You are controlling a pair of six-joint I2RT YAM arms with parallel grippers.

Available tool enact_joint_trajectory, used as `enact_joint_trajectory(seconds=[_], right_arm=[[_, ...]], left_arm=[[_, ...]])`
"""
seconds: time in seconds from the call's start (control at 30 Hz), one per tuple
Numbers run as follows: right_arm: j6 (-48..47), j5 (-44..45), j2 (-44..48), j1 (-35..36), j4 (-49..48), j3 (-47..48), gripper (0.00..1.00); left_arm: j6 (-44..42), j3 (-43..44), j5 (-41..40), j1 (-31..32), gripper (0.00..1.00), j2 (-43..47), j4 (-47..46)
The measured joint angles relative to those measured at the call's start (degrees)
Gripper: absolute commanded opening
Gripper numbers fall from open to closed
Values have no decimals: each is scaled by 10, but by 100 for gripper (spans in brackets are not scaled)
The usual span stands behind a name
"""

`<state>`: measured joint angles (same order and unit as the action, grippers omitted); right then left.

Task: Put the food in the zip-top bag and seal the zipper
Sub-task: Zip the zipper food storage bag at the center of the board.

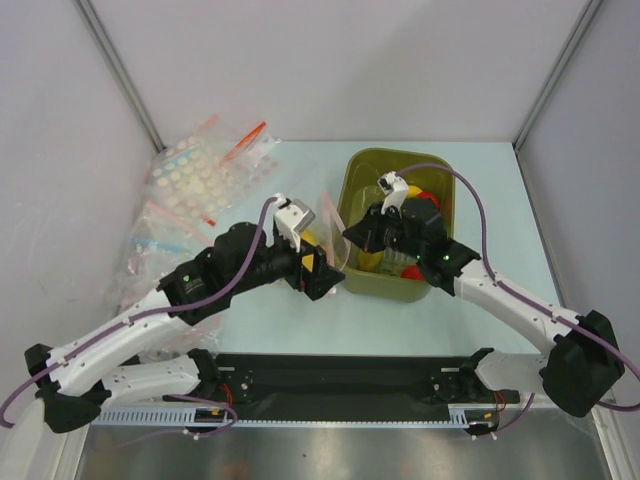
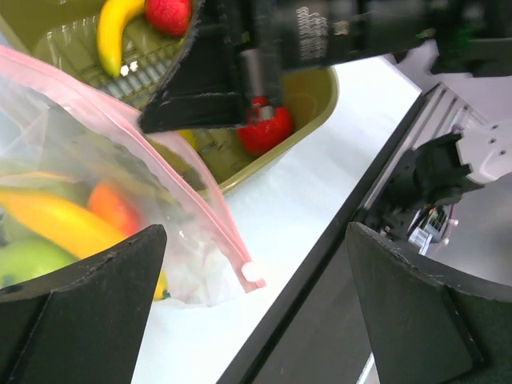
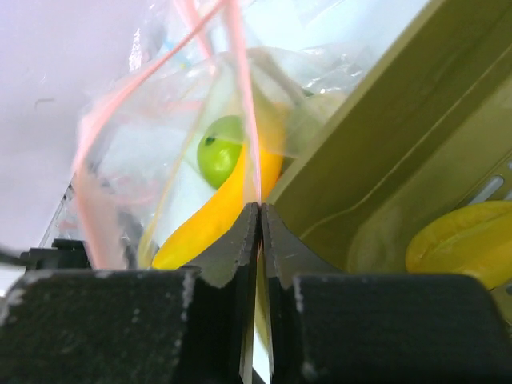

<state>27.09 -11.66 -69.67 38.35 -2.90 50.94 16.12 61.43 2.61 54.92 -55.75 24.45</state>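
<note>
The zip-top bag (image 1: 331,232) stands between my two grippers, against the left wall of the olive tub (image 1: 432,168). In the left wrist view the bag (image 2: 120,184) holds a yellow banana (image 2: 56,220), a red tomato (image 2: 112,206) and a green apple (image 2: 28,260). Its pink zipper (image 2: 196,192) ends at a white tab (image 2: 252,272). My left gripper (image 2: 256,240) is wide open beside the bag's lower corner, holding nothing. My right gripper (image 3: 260,210) is shut on the pink zipper (image 3: 244,104) at the bag's mouth. The apple (image 3: 219,152) and banana (image 3: 212,220) show through the plastic.
The tub still holds a banana (image 2: 112,36), red toy fruits (image 2: 264,132) and a yellow piece (image 3: 460,240). Dotted clear bags (image 1: 200,175) and a blue-striped bag (image 1: 150,245) lie at the back left. A black rail (image 1: 350,375) runs along the near table edge.
</note>
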Motion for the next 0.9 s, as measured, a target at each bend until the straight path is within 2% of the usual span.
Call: enact_joint_trajectory(seconds=[0.23,0.47,0.6,0.77,0.9], right_arm=[[29,-50,-26,-40,-6,-9,7],[38,-76,-26,-57,-10,-10,8],[40,-84,-26,-61,-10,-10,8],[40,-90,-26,-65,-10,-10,8],[42,-96,-26,-66,-10,-10,8]], left_arm=[[-7,-117,-73,53,100,72,-99],[-98,-261,-162,111,96,89,-240],[-162,-298,-181,137,93,104,-290],[-228,-337,-184,161,93,166,-353],[-274,-358,-186,168,92,163,-379]])
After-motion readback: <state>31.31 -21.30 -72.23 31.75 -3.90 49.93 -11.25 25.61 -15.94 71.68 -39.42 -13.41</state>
